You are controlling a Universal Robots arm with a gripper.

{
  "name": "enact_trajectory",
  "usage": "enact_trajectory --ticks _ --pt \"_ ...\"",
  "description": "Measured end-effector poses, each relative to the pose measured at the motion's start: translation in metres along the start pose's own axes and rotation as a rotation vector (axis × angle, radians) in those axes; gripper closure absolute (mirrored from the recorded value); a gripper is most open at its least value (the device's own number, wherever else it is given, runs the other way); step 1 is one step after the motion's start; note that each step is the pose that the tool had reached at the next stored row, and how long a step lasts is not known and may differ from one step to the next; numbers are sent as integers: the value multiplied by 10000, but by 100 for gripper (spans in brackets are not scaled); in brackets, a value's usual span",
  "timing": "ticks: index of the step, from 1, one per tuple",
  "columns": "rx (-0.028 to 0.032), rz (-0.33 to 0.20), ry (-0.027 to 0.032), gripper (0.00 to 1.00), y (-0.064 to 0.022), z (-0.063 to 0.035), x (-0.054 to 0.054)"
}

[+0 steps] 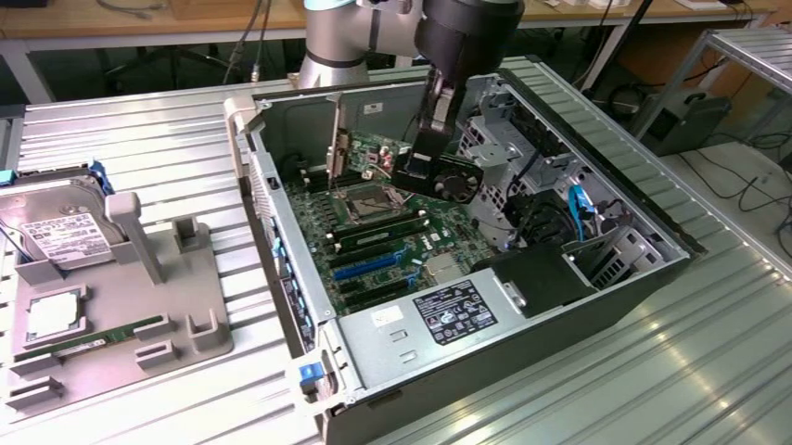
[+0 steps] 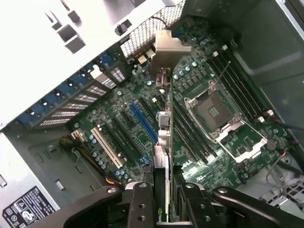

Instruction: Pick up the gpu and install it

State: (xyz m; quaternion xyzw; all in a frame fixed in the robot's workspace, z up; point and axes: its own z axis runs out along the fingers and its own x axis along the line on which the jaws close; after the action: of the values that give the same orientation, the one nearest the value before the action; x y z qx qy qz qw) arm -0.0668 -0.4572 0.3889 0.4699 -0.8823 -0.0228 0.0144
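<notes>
Ribbed metal sheeting makes up your worktop (image 1: 669, 371), and an open computer case (image 1: 619, 297) lies on its side in the middle of it, with desks and cables behind. Your arm (image 1: 359, 28) comes in from twelve o'clock in the exterior view and reaches down into the case.

Your pincer (image 1: 421, 176) is clamped on the graphics card (image 1: 381, 158), one finger on each face. The card stands upright on its long edge over the motherboard (image 1: 371, 250), just beyond the bare processor socket (image 1: 371, 199), toward twelve o'clock of it. Its pale metal bracket (image 1: 337, 134) points toward the rear wall of the case, at about ten o'clock from the pincer.

Through the wrist camera you see the pincer (image 2: 164, 209) holding the graphics card (image 2: 164, 133) edge-on, with the bracket (image 2: 170, 45) at the far end near the perforated rear grille. Below it, the card runs between the blue slot (image 2: 142, 123) and the processor socket (image 2: 213, 111) on the motherboard (image 2: 118, 123). You cannot tell whether its lower edge touches a slot.

At nine o'clock of the case, the exterior view's left, a gray holder tray (image 1: 185, 324) carries a hard drive (image 1: 50, 232) and a green memory stick (image 1: 93, 336), well apart from the pincer.
</notes>
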Motion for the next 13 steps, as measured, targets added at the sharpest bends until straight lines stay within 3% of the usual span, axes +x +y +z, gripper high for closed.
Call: enact_trajectory --ticks 9,13 --pt "8 -1851 98 74 -2 27 0" --pt "13 -3097 165 74 -2 42 0"
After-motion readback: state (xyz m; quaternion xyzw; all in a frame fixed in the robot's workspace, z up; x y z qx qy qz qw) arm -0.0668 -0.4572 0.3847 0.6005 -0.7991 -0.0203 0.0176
